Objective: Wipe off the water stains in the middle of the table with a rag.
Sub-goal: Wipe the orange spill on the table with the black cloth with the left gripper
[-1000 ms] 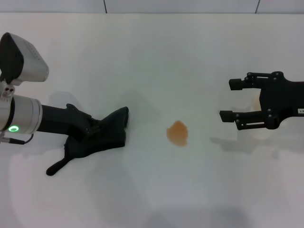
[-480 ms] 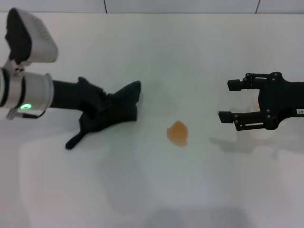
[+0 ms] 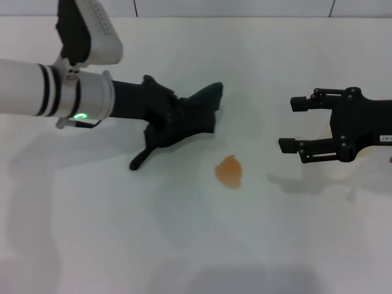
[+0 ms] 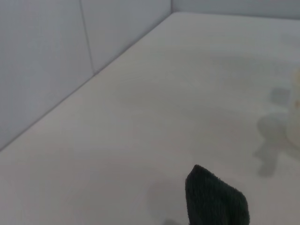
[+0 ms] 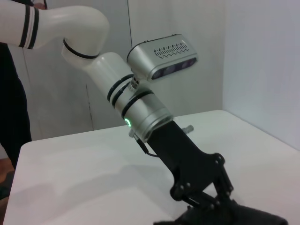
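Left gripper (image 3: pixel 174 116): clamped on the rag (image 3: pixel 184 119), carried over the table (image 3: pixel 92 245) left of centre; the rag's long axis runs from its thin tail at near left to a raised corner at far right.
Water stain (image 3: pixel 229 171): orange blotch at table centre, lying near and right of the rag, apart from it; the left arm is the closer one.
Right gripper (image 3: pixel 293 125): fingers spread, holding nothing, parked right of the stain.
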